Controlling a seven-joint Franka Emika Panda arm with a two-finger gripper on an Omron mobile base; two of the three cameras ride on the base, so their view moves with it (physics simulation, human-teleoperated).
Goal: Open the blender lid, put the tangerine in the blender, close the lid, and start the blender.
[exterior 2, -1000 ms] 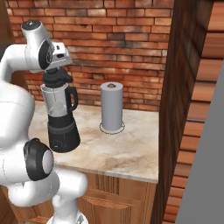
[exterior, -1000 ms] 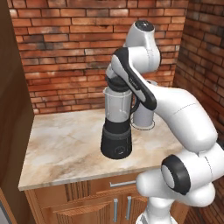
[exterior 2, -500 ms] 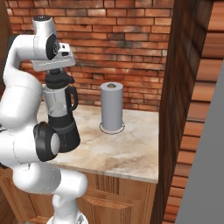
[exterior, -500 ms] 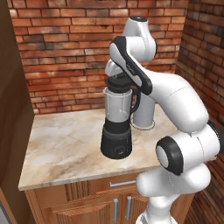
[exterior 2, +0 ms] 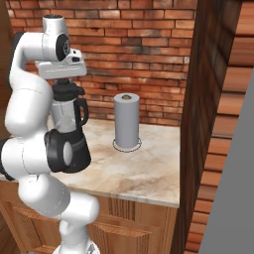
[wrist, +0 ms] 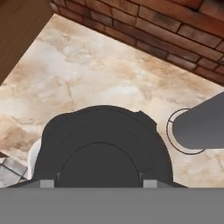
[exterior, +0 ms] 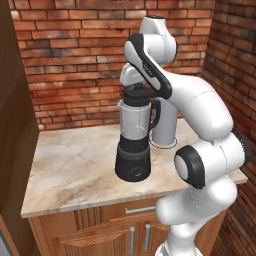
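The blender (exterior: 134,131) stands on the marble counter (exterior: 75,160), a clear jar with a black handle on a black base; it also appears as the blender (exterior 2: 62,115) behind my arm. The black blender lid (exterior: 136,97) sits on top of the jar. My gripper (exterior: 136,88) points straight down onto the lid's middle and is open around its knob. From the other side the gripper (exterior 2: 64,82) sits on the blender lid (exterior 2: 67,91). The blender lid (wrist: 103,140) looms close and round below the hand. The tangerine is out of view.
A grey-white paper towel roll (exterior 2: 127,120) stands upright behind and to the right of the blender, partly behind my arm as the roll (exterior: 166,133). A brick wall backs the counter. A dark wooden cabinet side (exterior: 15,125) bounds the left, a wooden panel (exterior 2: 203,124) the right.
My arm's upper links have swung more upright over the blender. The hand has stayed above the jar with the lid under it and sits slightly higher now.
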